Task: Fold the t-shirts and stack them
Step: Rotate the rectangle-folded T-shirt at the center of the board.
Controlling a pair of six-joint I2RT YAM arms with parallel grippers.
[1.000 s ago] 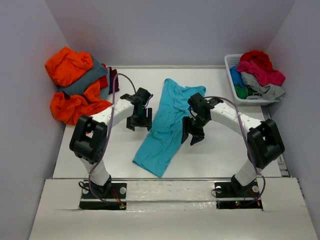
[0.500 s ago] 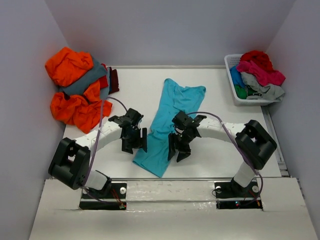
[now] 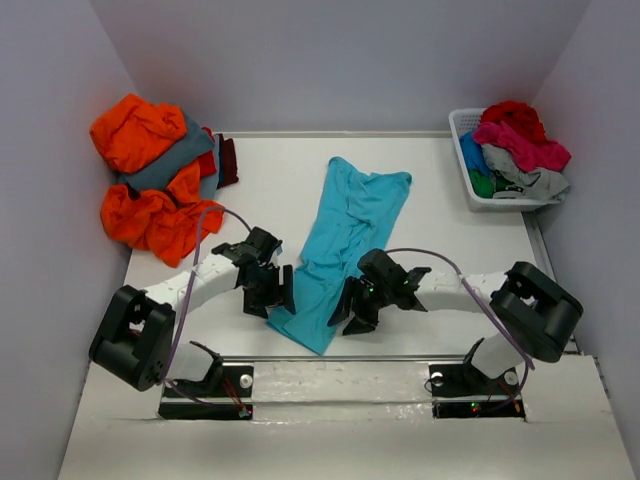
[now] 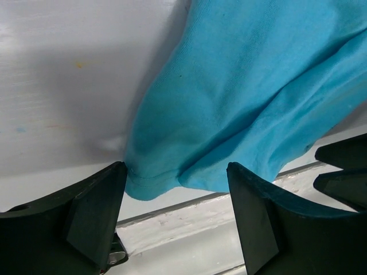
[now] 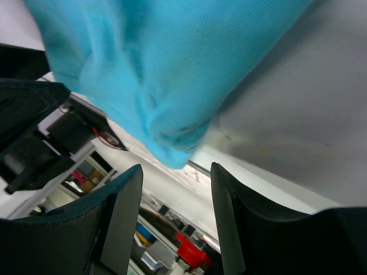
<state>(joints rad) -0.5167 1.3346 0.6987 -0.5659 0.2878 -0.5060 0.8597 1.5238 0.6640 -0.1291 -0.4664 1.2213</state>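
A turquoise t-shirt (image 3: 340, 240) lies lengthwise in a narrow strip on the white table (image 3: 440, 200), its near hem by the front edge. My left gripper (image 3: 272, 296) hovers open at the hem's left corner; in the left wrist view the turquoise cloth (image 4: 246, 91) reaches down between the two fingers. My right gripper (image 3: 352, 310) stands open at the hem's right side, and the right wrist view shows a bunched cloth corner (image 5: 166, 74) just beyond its fingers. Neither gripper holds anything. More t-shirts lie heaped: orange, slate grey and maroon ones (image 3: 150, 180) at the far left.
A white slatted basket (image 3: 470, 180) at the far right holds red, pink, light grey, green and blue shirts (image 3: 515, 145). The table's front edge (image 3: 340, 357) runs just below the turquoise hem. Grey walls close in on three sides.
Both arms have swung down from the shirt's middle towards me, ending low at the two near corners of the hem. The shirt has not moved. Jaw openings look unchanged.
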